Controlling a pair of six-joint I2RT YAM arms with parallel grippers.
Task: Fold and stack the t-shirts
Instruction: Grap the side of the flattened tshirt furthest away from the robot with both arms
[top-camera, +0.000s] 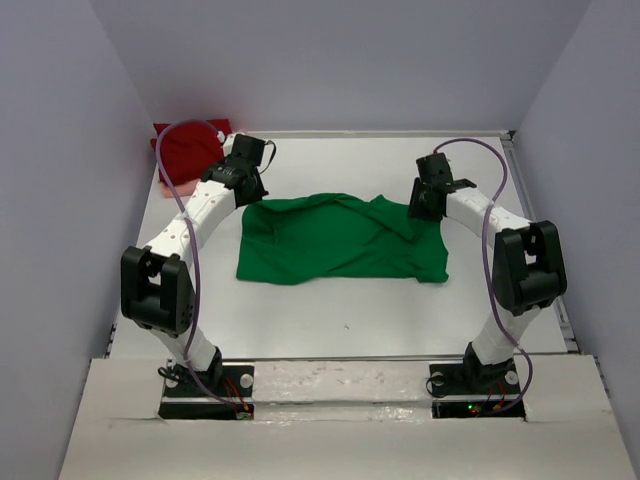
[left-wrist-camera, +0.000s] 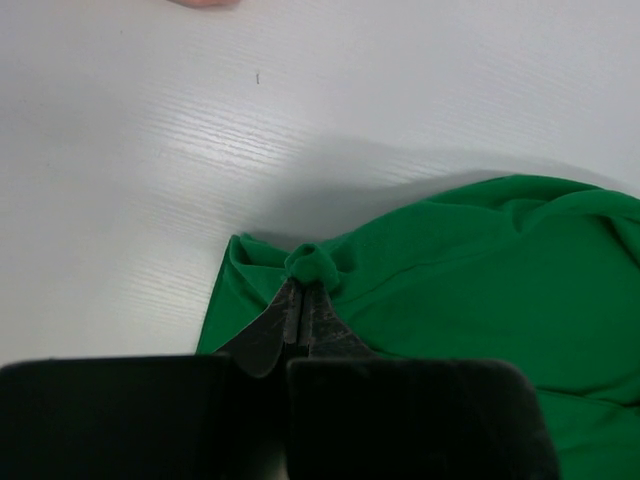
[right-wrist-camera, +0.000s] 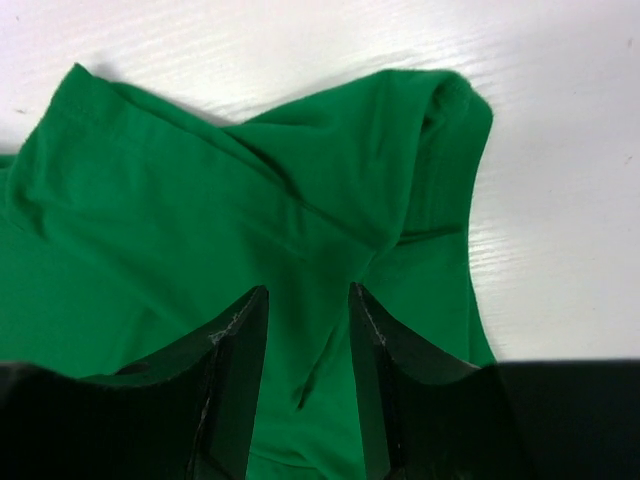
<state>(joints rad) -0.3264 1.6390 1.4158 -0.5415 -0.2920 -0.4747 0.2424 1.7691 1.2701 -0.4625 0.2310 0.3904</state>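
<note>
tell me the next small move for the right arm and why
Probably close the right end effector on the green shirt: its jaws stand apart with a fold of cloth between them, while the left end effector is shut on the shirt's opposite corner. Both need a grip before lifting to fold.

We count two t-shirts in plain sight: one green t-shirt (top-camera: 340, 240) and one dark red t-shirt (top-camera: 188, 150). One pink sliver (left-wrist-camera: 200, 3) is too small to name. We count two arms, the left arm (top-camera: 190, 225) and the right arm (top-camera: 490, 215). There are two grippers, the left gripper (left-wrist-camera: 303, 290) and the right gripper (right-wrist-camera: 308, 300), and one table (top-camera: 350, 320).
</note>
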